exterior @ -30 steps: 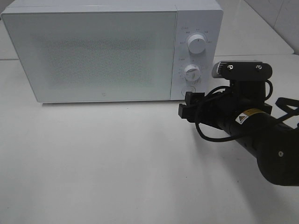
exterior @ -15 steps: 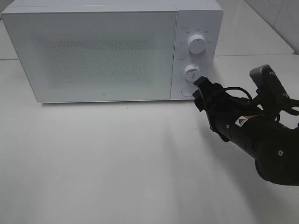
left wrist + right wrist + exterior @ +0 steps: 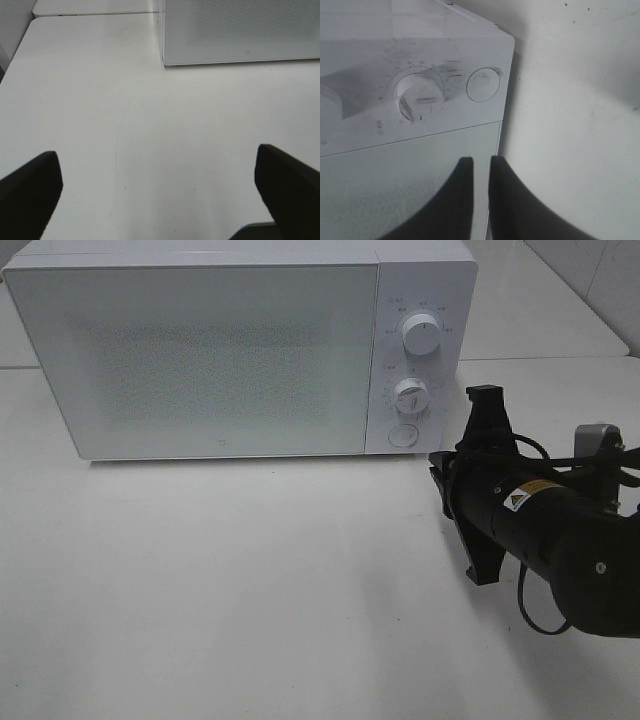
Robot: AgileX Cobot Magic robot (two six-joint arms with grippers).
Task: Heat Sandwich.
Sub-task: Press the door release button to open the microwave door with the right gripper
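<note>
The right gripper (image 3: 479, 165) had its jaws almost together, a thin slit between, seemingly on nothing; just ahead of its tips stood the microwave (image 3: 200, 350), door shut, its round button (image 3: 483, 85) just beyond them; the left gripper (image 3: 160, 195) gaped wide above the table (image 3: 150, 125); the sandwich was hidden from every view

the microwave door (image 3: 200, 360) hides its inside, and markings around the upper dial (image 3: 420, 335) are too small to read.

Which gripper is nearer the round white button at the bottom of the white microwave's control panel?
Right. The right gripper sits close in front of the round white button; the left gripper hangs over the white table, off the microwave door's far corner.
</note>
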